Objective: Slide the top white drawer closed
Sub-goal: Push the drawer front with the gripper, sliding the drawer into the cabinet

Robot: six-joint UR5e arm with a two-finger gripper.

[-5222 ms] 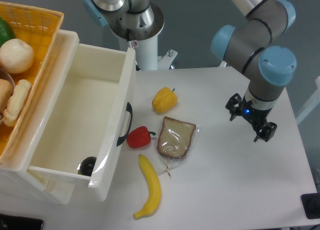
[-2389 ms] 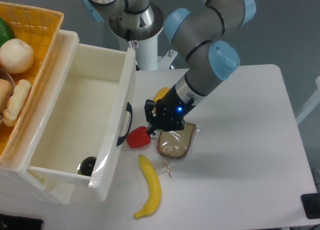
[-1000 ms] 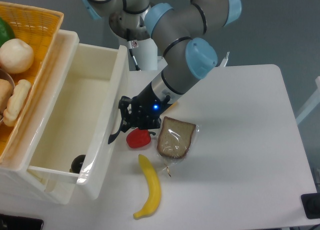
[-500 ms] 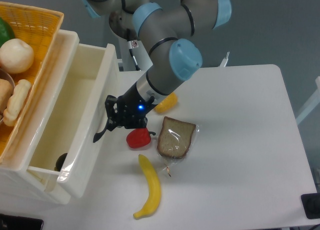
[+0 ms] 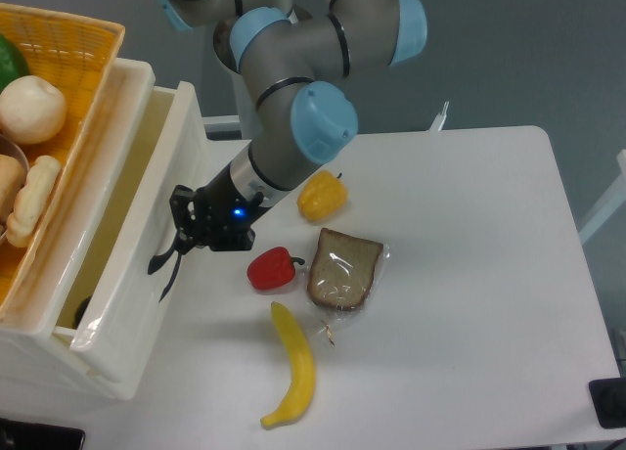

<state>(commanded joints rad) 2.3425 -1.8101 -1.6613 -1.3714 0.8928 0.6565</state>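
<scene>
Gripper (image 5: pixel 189 231) sits pressed up against the front panel of the top white drawer (image 5: pixel 132 245), right at its black handle (image 5: pixel 163 266). Can't tell from this angle how far the fingers are parted or whether they've got the handle pinched; it's all dark on dark, so I'm calling that unknown. Looks more like a push contact than a grasp, but that's my read only.

Handling: drawer is a big rigid plastic box w/ glossy walls, prob. light for its size, runs on a slide. Slick front, so a flat push could skate sideways; I'd keep contact at or beside the handle, centre of the front, pushing straight left along the travel so it doesn't rack.

Position: drawer is at the left of the scene, front face just left of the gripper and touching it as far as I can see. It's part way in, a narrow strip of interior open between the front panel and the cabinet top. Orange basket (image 5: pixel 61 68) rests on top at far left.

Right of the gripper on the table (image 5: pixel 469 274): red pepper (image 5: pixel 271 268) near, yellow pepper (image 5: pixel 321 196), bagged bread (image 5: pixel 343 268), banana (image 5: pixel 292 366). All apart from the arm.
</scene>
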